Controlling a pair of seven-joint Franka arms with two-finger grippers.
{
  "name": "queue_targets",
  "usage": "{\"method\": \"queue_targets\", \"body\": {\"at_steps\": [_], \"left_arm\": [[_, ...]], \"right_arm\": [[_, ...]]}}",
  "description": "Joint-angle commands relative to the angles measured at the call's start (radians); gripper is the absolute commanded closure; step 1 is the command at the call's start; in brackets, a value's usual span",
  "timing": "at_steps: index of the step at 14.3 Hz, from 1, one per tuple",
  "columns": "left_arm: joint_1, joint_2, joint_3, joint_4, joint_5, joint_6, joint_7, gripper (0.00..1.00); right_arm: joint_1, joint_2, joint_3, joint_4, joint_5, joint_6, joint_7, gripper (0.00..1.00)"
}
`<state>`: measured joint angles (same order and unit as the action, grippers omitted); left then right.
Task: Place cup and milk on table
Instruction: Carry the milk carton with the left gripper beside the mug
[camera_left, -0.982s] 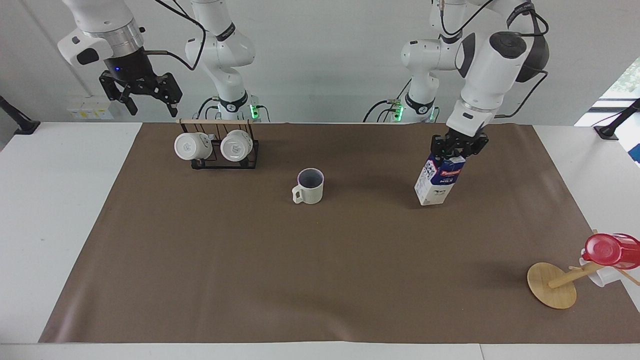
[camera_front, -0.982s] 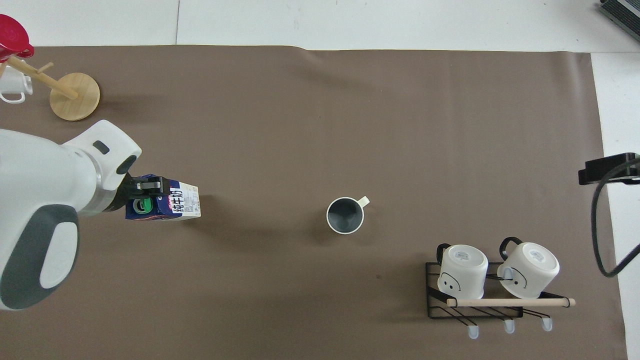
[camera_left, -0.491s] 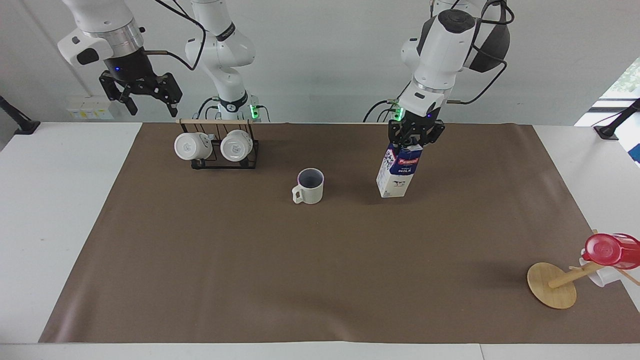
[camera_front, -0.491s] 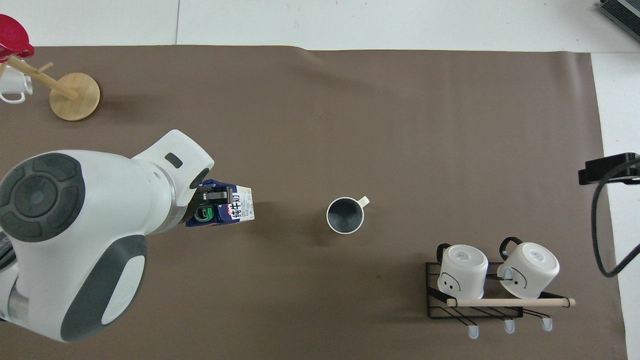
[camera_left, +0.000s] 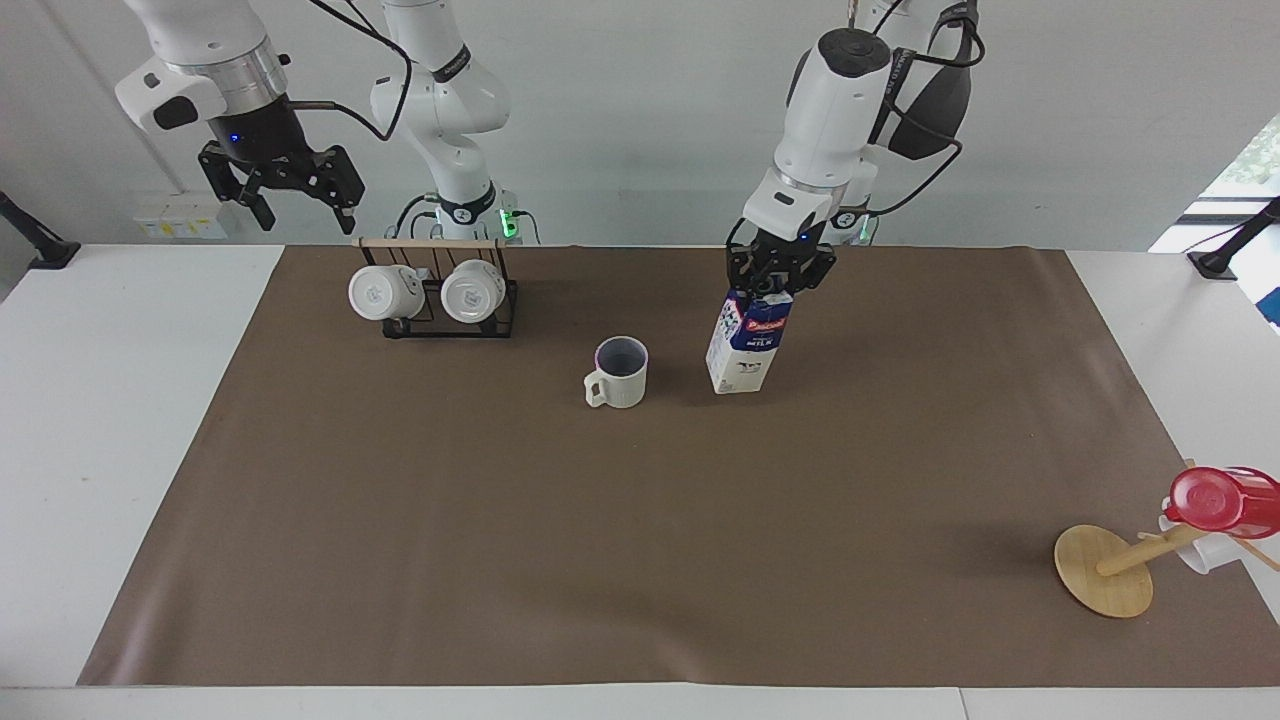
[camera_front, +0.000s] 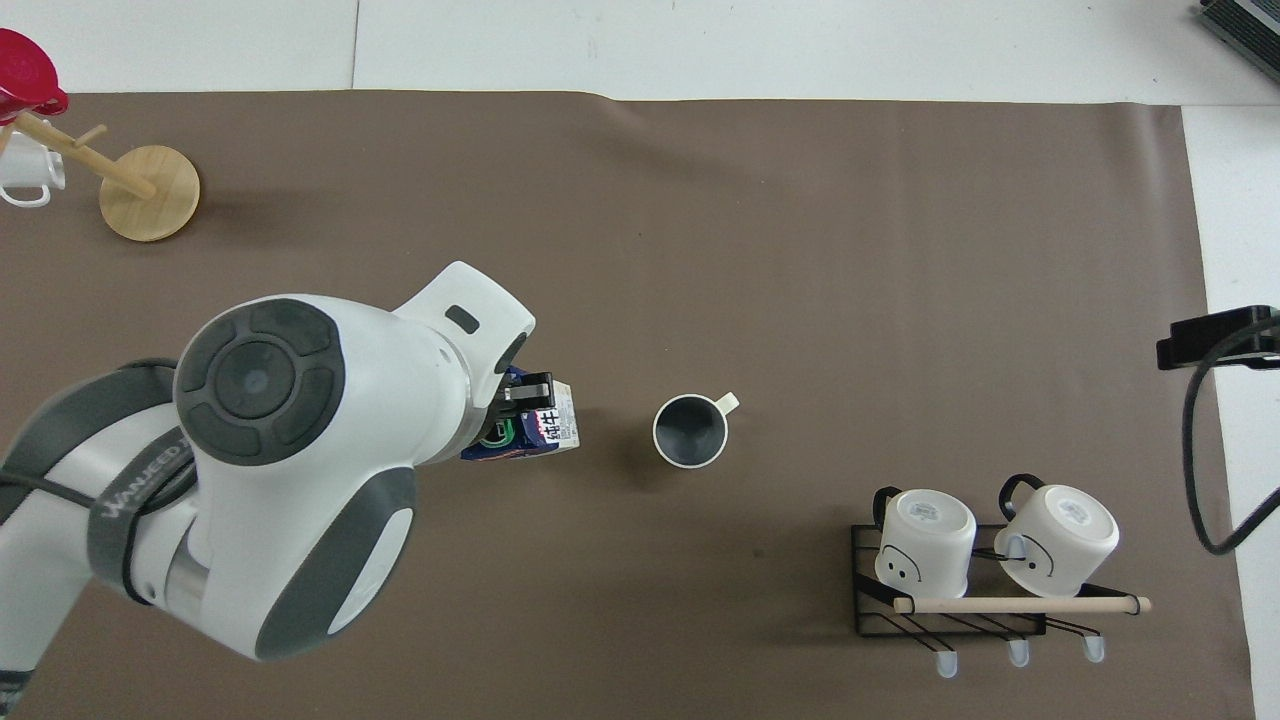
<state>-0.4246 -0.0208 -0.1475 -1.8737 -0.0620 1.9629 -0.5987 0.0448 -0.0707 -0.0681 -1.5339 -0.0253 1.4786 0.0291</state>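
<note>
Setting milk (camera_left: 742, 343) down beside cup (camera_left: 618, 373) (already on mat); left gripper (camera_left: 779, 283) clamped on carton top. Next: lower, release. Right gripper (camera_left: 296, 197) waiting, fingers spread, empty.

Left gripper (camera_left: 778, 287) moving sideways, jaws clamped; right gripper (camera_left: 282, 190) raised, jaws spread.

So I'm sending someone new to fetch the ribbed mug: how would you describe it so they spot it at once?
Start at the wide brown mat on the white table. Near its middle, beside the milk carton, stands the cup, upright and alone. Unlike the two glossy white mugs hung on the wire rack, it is cream, ribbed and dark inside.
</note>
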Motion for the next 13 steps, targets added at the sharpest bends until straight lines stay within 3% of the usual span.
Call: {"method": "queue_targets", "body": {"at_steps": [1, 7, 13], "left_arm": [[-0.04, 0.058, 0.016, 0.057, 0.027, -0.021, -0.041, 0.43], [-0.12, 0.148, 0.014, 0.117, 0.102, -0.026, -0.167, 0.44], [-0.118, 0.151, 0.014, 0.111, 0.125, -0.033, -0.164, 0.44]], "right_arm": [[-0.013, -0.011, 0.005, -0.002, 0.01, -0.012, -0.017, 0.0], [-0.013, -0.011, 0.005, -0.002, 0.01, -0.012, -0.017, 0.0], [-0.013, -0.011, 0.005, -0.002, 0.01, -0.012, -0.017, 0.0]]}}
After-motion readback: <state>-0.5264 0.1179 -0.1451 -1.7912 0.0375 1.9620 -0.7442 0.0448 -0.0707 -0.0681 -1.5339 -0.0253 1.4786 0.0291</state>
